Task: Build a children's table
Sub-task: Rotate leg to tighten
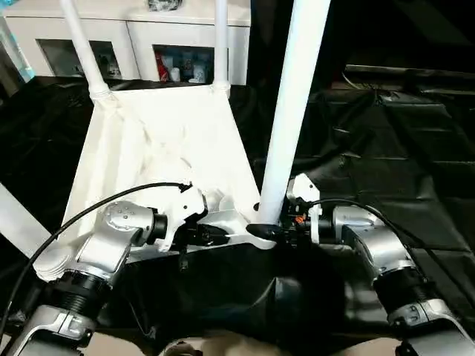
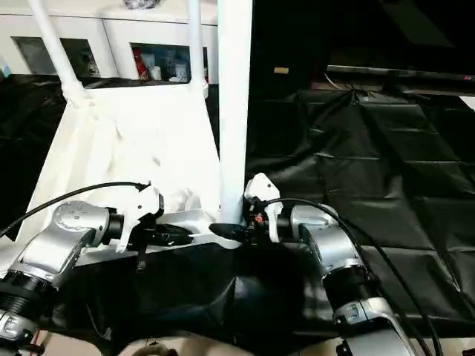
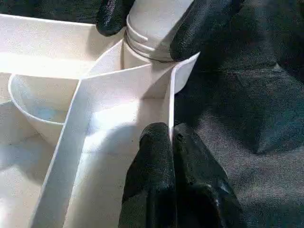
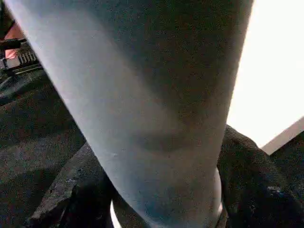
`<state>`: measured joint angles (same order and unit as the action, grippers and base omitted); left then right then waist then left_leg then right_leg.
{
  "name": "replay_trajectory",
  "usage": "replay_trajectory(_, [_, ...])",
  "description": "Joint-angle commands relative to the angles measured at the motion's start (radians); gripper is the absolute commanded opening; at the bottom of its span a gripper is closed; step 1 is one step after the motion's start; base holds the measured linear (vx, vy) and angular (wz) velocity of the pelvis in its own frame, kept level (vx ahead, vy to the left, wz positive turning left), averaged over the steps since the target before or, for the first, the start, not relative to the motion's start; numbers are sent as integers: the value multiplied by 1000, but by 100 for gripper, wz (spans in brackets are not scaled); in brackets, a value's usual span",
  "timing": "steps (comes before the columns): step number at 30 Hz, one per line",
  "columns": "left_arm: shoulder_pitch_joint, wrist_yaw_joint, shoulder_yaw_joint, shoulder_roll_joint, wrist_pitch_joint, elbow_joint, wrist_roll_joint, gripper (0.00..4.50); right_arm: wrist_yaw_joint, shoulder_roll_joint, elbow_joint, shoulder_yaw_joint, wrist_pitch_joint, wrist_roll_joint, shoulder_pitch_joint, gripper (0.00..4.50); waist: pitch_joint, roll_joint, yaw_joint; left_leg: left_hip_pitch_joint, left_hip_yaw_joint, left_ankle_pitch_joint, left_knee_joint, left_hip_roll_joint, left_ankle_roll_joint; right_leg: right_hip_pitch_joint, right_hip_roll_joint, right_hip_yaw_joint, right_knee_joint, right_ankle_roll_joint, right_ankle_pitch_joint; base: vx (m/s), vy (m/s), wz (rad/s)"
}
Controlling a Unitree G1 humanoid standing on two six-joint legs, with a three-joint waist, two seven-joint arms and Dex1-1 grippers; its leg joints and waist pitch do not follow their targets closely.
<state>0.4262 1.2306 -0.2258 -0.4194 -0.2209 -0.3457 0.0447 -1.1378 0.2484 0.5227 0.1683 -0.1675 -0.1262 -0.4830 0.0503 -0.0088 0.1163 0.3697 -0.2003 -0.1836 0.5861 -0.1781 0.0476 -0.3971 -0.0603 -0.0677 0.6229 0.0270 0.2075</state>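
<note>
**Near leg going into its socket**

The upturned tabletop (image 1: 156, 148) lies on black sheeting. Left claw (image 3: 170, 142) pinches its thin, stiff rim wall. Right claw (image 1: 276, 231) straddles the light, smooth leg (image 1: 293, 111) low, beside the socket; grip uncertain.

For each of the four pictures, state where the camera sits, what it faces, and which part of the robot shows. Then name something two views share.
Left eye, head: down on tabletop; both forearms.
Right eye, head: same scene, shifted.
Left wrist: left gripper shut on the tabletop's rim.
Right wrist: along right gripper at the near leg.
Shared: near leg's base between the right gripper's fingers, in the left wrist view too.
</note>
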Motion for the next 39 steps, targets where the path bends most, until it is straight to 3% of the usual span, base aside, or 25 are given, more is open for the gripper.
replay_trajectory(1, [24, -83, 3, 48, -4, -8, 13, 0, -19, -46, -13, 57, -19, -22, 26, 259, -59, -8, -1, -14, 29, -132, -62, -65, -61, 45, -98, 59, -76, 198, 159, 0, 0, 0])
replay_trajectory(2, [30, -105, 4, 55, -7, -17, 3, 0, -1, -56, -10, 52, -20, -21, 29, 259, -59, -8, -1, -14, 29, -132, -62, -65, -61, 45, -98, 59, -76, 198, 159, 0, 0, 0])
replay_trajectory(5, [81, -230, 24, 127, -18, -73, -20, 0, 235, -143, 83, 3, -1, 25, 14, 259, -50, -9, -8, -21, 32, -196, -70, -65, -29, 37, -103, 62, -94, 173, 292, 0, 0, 0])
replay_trajectory(7, [98, -266, 28, 152, -21, -90, -24, 0, 297, -167, 109, -7, -8, 38, 8, 259, -45, -9, -12, -30, 38, -259, -73, -62, 2, 35, -110, 60, -110, 143, 437, 0, 0, 0])
replay_trajectory(9, [107, -286, 27, 165, -21, -98, -29, 0, 333, -181, 123, -13, -13, 43, 5, 256, -40, -9, -17, -31, 42, -293, -77, -63, 6, 33, -110, 60, -118, 116, 499, 0, 0, 0])
replay_trajectory(11, [130, -349, 26, 205, -26, -125, -47, 0, 439, -231, 165, -40, -21, 46, -12, 256, -41, -5, -22, -42, 44, -325, -78, -63, 12, 28, -110, 61, -124, 106, 533, 0, 0, 0])
replay_trajectory(14, [152, -412, 24, 252, -38, -148, -65, 0, 552, -288, 209, -56, -13, 63, -36, 256, -45, -3, -28, -38, 46, -306, -84, -65, 25, 32, -107, 61, -117, 116, 468, 0, 0, 0])
replay_trajectory(17, [153, -414, 10, 283, -24, -143, -69, 0, 537, -316, 240, -33, 43, 83, -50, 256, -46, -4, -29, -38, 42, -304, -81, -64, 11, 31, -110, 64, -118, 128, 429, 0, 0, 0])
replay_trajectory(19, [149, -405, 7, 282, -19, -138, -68, 0, 524, -316, 235, -39, 40, 70, -49, 326, -47, -4, -27, -32, 41, -281, -82, -64, -4, 35, -108, 65, -112, 137, 387, 0, 0, 0])
replay_trajectory(22, [128, -346, -3, 261, -5, -113, -54, 0, 451, -298, 201, -51, 16, 31, -41, 335, -47, -7, -26, -30, 39, -267, -82, -63, -17, 38, -108, 66, -111, 141, 369, 0, 0, 0])
replay_trajectory(27, [95, -260, -9, 213, 10, -81, -39, 0, 335, -236, 158, -19, 34, 36, -28, 390, -54, -9, -24, -21, 37, -196, -79, -64, -39, 48, -107, 64, -99, 152, 288, 0, 0, 0])
replay_trajectory(34, [52, -104, -15, 123, 34, -27, -8, 0, 119, -101, 78, 23, 49, 34, -7, 390, -59, -7, -20, -18, 31, -121, -69, -65, -78, 54, -99, 59, -80, 201, 126, 0, 0, 0])
replay_trajectory(39, [27, -16, -15, 74, 15, 15, 21, 0, 11, -31, 51, 47, 63, 53, 5, 390, -57, -7, -15, -17, 29, -127, -69, -68, -85, 52, -99, 57, -79, 217, 129, 0, 0, 0])
